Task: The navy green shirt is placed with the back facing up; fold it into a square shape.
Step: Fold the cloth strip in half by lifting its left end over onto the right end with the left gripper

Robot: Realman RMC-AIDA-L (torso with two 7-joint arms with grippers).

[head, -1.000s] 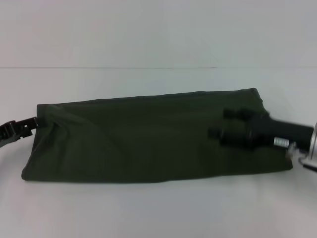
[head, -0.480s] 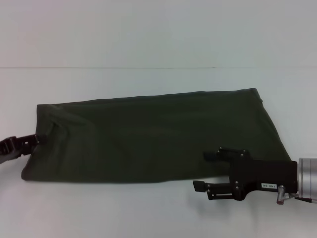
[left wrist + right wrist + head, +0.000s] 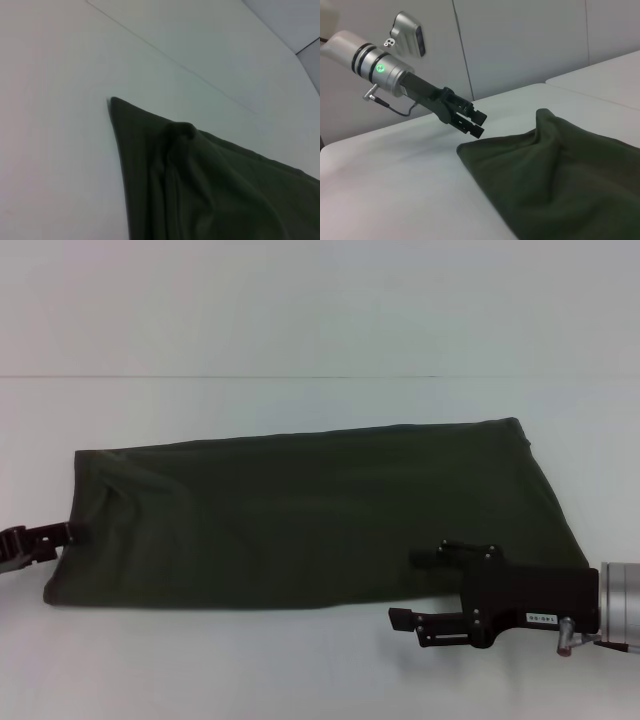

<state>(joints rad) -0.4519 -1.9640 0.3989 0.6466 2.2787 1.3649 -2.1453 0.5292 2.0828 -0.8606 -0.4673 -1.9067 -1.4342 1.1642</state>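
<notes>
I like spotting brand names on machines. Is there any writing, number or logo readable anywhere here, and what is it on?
No text here can be read.
A small white label on the right gripper has dark marks, too blurred to read.
The navy green shirt is plain, with no print showing.

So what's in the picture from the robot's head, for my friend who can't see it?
A dark green shirt, folded into a long band, lies across a white table. The right gripper is open at the shirt's near right corner, and the left gripper sits at its left end.
</notes>
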